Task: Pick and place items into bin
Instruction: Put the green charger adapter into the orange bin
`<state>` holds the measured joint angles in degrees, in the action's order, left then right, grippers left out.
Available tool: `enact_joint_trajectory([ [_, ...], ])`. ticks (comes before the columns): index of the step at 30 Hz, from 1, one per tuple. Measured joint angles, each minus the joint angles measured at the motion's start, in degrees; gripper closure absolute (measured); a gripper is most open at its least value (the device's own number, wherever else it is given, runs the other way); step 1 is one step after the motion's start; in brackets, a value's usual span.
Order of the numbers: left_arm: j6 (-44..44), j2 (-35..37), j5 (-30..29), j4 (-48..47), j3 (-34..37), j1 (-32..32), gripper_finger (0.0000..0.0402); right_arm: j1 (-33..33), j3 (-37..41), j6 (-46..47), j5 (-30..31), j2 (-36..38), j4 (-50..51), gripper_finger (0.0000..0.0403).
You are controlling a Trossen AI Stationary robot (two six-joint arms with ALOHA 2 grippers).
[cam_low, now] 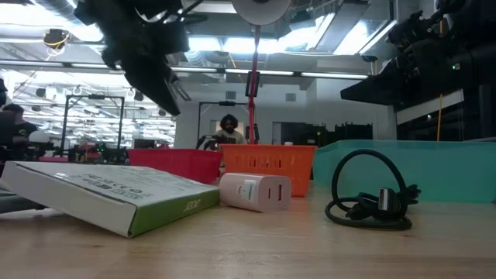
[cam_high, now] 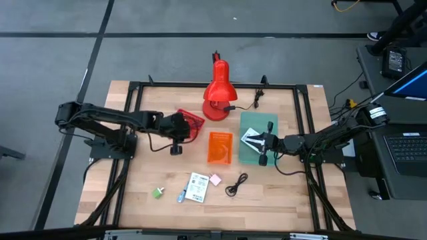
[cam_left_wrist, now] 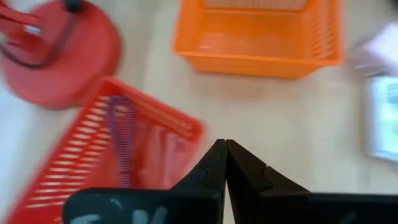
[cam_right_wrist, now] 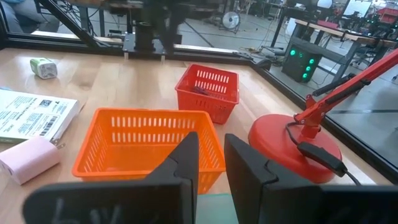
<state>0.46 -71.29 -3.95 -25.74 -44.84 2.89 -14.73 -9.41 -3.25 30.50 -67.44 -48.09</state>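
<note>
1. Already binned: dark red cord [cam_left_wrist: 121, 140] inside red basket [cam_high: 190, 125]; a white packet [cam_high: 253, 138] in teal bin [cam_high: 248, 157].
2. Left on table [cam_high: 300, 193]: green cube [cam_high: 158, 193], printed packet [cam_high: 197, 187], pink cube [cam_high: 215, 179], black coiled cable [cam_high: 236, 185].
3. Left gripper [cam_left_wrist: 225, 163] above red basket, clenched empty.
4. Right gripper [cam_right_wrist: 210, 163] over teal bin, slightly parted, empty.

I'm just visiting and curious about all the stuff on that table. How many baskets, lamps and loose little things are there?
Baskets: 3, the red basket, the orange basket and the teal basket
Lamps: 1, the red lamp
Loose things on the table: 5, the green cube, the white box, a small blue thing, the pink charger and the black cable
Total: 9
</note>
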Motion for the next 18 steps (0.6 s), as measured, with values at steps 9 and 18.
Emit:
enact_joint_trajectory([
  [9, -11.38, 0.0, 5.24, 0.09, 0.0, -6.14, 0.0392, -0.04, 0.02, 0.11, 0.0, 0.0, 0.5, 0.0344],
  [18, -15.34, -0.52, 5.05, 2.5, 0.0, -13.71, 0.04, -0.61, 0.02, 4.05, -0.93, 0.02, 0.47, 0.0344],
])
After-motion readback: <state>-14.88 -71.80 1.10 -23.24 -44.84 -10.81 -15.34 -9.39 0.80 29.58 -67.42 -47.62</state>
